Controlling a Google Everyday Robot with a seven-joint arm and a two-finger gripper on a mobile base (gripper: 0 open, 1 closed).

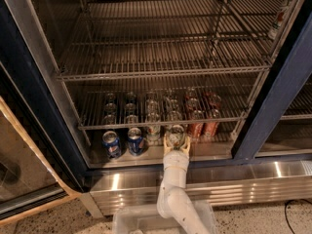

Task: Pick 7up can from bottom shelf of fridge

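The 7up can [176,133], pale with a silver top, stands at the front of the fridge's bottom shelf [146,155], right of centre. My gripper [176,142] reaches in from below on its white arm, and its yellowish fingers [167,145] sit on both sides of the can, closing on it. Another pale can [153,130] stands just left of it. The fridge's dark blue frame [273,96] stands at the right.
Two blue Pepsi cans [111,144] stand at the shelf's left and red-orange cans [202,126] at the right, with more rows behind. A wire rack [161,117] hangs low over the cans. The ribbed steel base panel [229,179] lies below, and a white bin [131,221] by the arm.
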